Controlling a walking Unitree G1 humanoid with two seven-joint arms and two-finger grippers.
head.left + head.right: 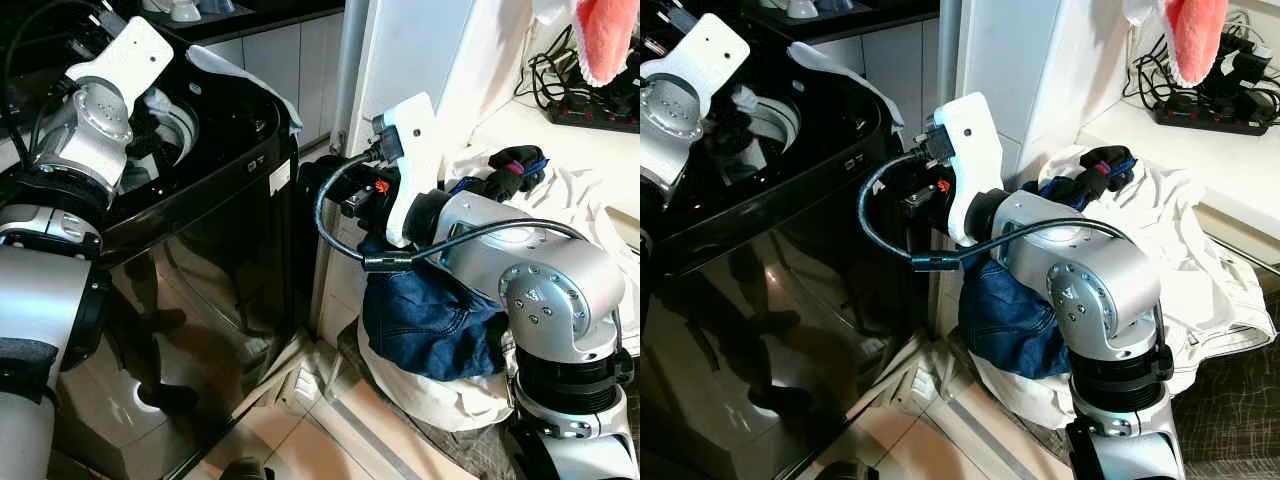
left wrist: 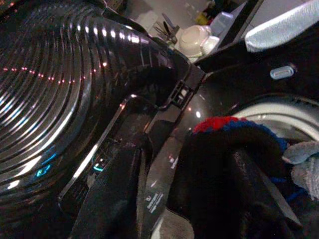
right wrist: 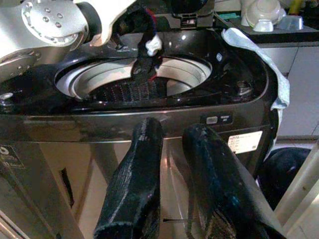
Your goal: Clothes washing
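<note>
1. The left gripper (image 3: 142,50) hung over the open washing machine (image 1: 200,250) drum, open, with a dark garment (image 2: 234,164) at its right finger; loading was underway.
2. The right gripper (image 3: 169,179) stood narrowly parted and empty, facing the machine front.
3. Jeans (image 1: 430,320) and white laundry (image 1: 1180,250) remained piled beside the machine, behind the right arm.

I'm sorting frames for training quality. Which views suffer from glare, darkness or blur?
Left eye view: the glossy washing machine front mirrors the robot, with a bright glare spot low down. Left wrist view: dim, the lid streaked with reflections, the dark garment at the left gripper soft. Right wrist view: well lit, with the right gripper fingers slightly blurred.
</note>
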